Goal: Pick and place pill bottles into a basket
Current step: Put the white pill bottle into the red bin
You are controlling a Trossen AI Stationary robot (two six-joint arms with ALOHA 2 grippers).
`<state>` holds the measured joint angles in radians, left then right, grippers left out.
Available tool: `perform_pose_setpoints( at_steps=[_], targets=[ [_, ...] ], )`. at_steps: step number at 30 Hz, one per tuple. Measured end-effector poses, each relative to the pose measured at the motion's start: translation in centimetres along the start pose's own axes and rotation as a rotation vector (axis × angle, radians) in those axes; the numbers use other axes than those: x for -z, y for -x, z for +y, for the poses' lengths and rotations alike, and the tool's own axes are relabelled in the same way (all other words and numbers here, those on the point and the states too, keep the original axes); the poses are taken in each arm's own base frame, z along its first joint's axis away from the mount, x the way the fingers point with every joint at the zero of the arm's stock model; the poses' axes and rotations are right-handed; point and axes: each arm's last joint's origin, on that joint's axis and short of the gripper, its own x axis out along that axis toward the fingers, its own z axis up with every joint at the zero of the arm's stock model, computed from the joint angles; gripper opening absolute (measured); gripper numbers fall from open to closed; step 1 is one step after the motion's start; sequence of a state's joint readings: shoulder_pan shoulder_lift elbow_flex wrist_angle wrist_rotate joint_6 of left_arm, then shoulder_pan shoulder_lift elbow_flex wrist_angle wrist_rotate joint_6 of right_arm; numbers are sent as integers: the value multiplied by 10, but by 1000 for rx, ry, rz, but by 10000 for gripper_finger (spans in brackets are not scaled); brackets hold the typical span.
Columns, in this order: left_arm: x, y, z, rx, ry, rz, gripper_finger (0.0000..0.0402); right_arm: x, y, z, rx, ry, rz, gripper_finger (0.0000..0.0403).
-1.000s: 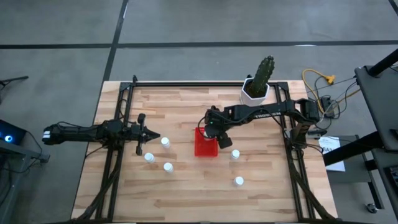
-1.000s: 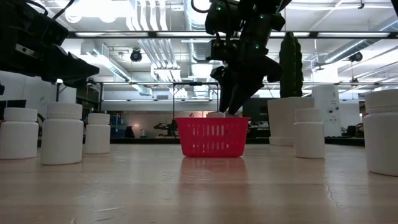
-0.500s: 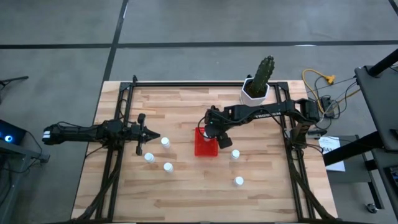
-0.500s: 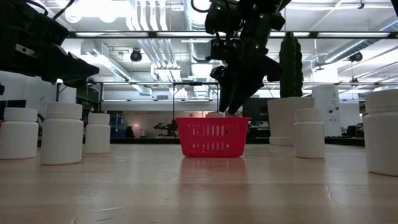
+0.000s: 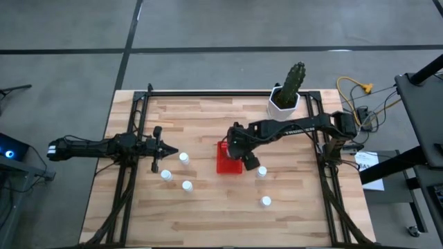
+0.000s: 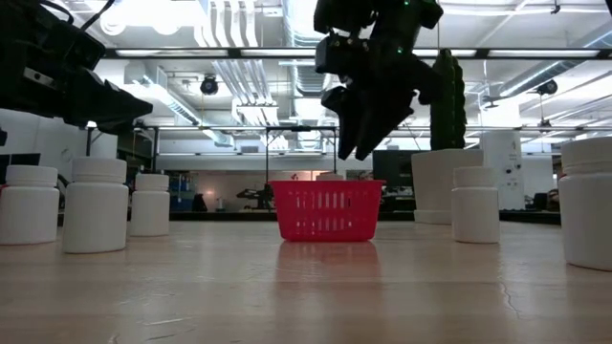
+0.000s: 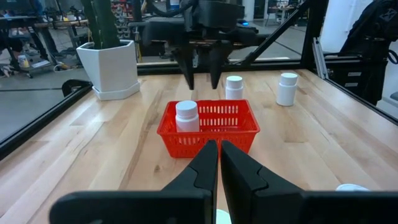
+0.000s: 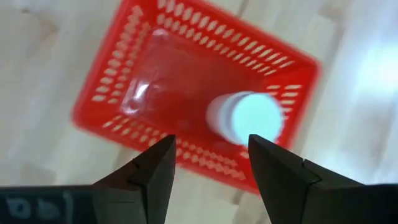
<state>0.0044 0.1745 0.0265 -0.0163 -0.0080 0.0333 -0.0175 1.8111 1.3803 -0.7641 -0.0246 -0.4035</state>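
The red basket sits mid-table with one white pill bottle standing in it, also seen from above in the right wrist view. My right gripper hangs open a little above the basket, fingers pointing down, nothing between them. Three pill bottles stand on the table left of the basket, and two stand to its right. My left gripper waits shut and level at the left, just short of the nearest bottle.
A white pot with a cactus stands at the far edge, right of centre. Black frame rails run along the table's left and right sides. Bare wood lies along the near edge.
My right gripper has risen a little above the basket and shifted slightly toward the table's near edge, still open. The bottle in the basket has stayed where it was.
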Motion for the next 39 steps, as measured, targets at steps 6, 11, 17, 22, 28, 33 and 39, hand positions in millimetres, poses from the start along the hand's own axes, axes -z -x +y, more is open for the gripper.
perform_pose_setpoints(
  at_steps=[6, 11, 17, 22, 28, 33, 39],
  targets=[
    [0, 0, 0, 0, 0, 0, 2, 0, 0, 2, -27, -3, -9, 192],
    [0, 0, 0, 0, 0, 0, 2, 0, 0, 1, -27, -8, -9, 192],
    [0, 0, 0, 0, 0, 0, 2, 0, -5, 1, -36, -29, 1, 192],
    [0, 0, 0, 0, 0, 0, 2, 3, -20, 1, -50, -32, 50, 192],
    [0, 0, 0, 0, 0, 1, 2, 3, -20, 1, -52, -40, 56, 192],
    [0, 0, 0, 0, 0, 2, 2, 4, -20, -2, -45, -48, 53, 192],
    [0, 0, 0, 0, 0, 1, 2, 6, -20, -7, -14, -58, 59, 192]
  ],
)
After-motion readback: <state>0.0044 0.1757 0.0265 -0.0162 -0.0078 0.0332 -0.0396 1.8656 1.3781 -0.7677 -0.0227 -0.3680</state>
